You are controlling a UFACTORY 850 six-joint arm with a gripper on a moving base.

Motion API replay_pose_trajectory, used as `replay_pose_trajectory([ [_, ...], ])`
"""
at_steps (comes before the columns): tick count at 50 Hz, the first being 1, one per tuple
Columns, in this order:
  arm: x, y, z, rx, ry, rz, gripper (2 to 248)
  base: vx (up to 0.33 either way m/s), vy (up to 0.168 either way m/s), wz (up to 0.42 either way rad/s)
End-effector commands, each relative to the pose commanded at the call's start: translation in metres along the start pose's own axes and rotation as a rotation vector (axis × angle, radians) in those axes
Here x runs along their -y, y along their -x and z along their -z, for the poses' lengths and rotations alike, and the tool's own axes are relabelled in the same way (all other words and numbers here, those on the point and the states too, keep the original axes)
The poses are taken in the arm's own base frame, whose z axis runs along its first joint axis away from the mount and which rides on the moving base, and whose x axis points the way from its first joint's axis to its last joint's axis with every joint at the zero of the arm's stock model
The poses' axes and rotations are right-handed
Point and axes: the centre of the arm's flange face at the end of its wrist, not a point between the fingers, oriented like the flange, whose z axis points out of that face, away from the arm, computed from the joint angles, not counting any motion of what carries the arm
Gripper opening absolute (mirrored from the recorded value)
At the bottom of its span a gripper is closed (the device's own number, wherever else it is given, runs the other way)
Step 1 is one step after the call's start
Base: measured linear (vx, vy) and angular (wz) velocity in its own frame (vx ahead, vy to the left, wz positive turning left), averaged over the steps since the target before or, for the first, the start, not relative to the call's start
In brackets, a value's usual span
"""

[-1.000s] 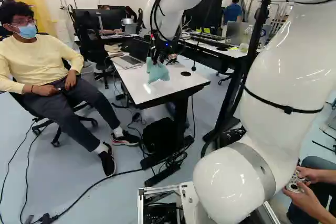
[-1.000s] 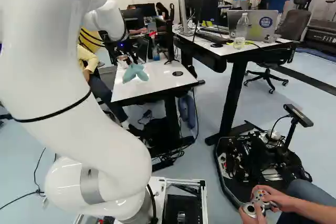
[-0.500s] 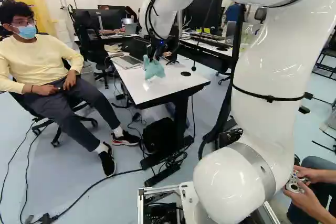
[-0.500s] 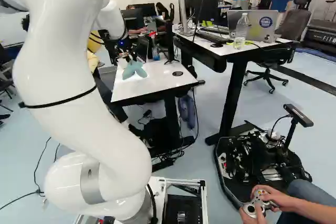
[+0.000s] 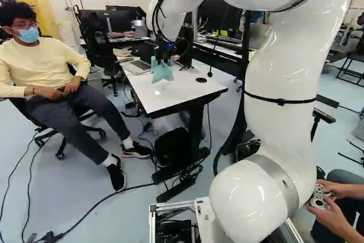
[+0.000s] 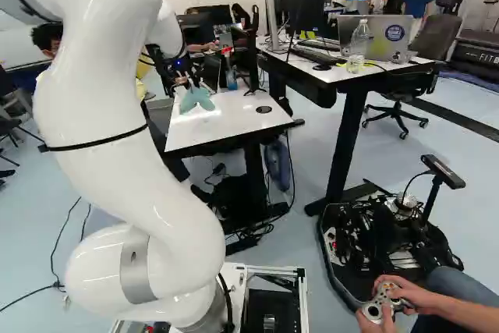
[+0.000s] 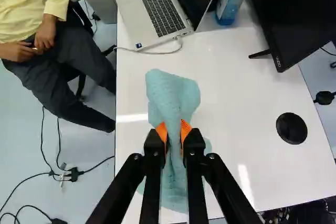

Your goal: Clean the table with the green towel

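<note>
While the white table point(image 7: 244, 93) lies beneath the gripper point(image 5: 164, 61), a black monitor point(image 7: 291, 17) stands on it between one and two o'clock, twelve being dead ahead of the fingers. An open laptop point(image 7: 160, 9) sits at twelve. The green towel point(image 7: 172, 95) is pinched between both fingers, nearly closed, over the table; contact below undetermined. Bottle point(image 7: 227, 10) at one; black disc point(image 7: 291, 128) at three.

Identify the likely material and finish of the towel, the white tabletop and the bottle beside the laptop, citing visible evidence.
Green towel: matt, soft cloth, perhaps cotton or microfibre; it bunches in folds with a dimpled texture.
White tabletop: smooth and glossy, possibly laminate; bright streaks reflect in it.
Bottle: seemingly clear, shiny plastic; blue shows through.
</note>
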Motion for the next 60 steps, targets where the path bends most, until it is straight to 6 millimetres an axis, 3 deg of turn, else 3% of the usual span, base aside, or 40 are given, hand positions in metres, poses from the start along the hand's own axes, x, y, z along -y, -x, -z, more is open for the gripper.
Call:
replay_pose_trajectory([
  [31, 0.001, 0.009, -0.038, 0.003, 0.0, 0.002, 50, 0.0, 0.0, 0.0],
  [60, 0.004, 0.03, -0.062, -0.009, -0.002, 0.006, 50, 0.0, 0.0, 0.0],
])
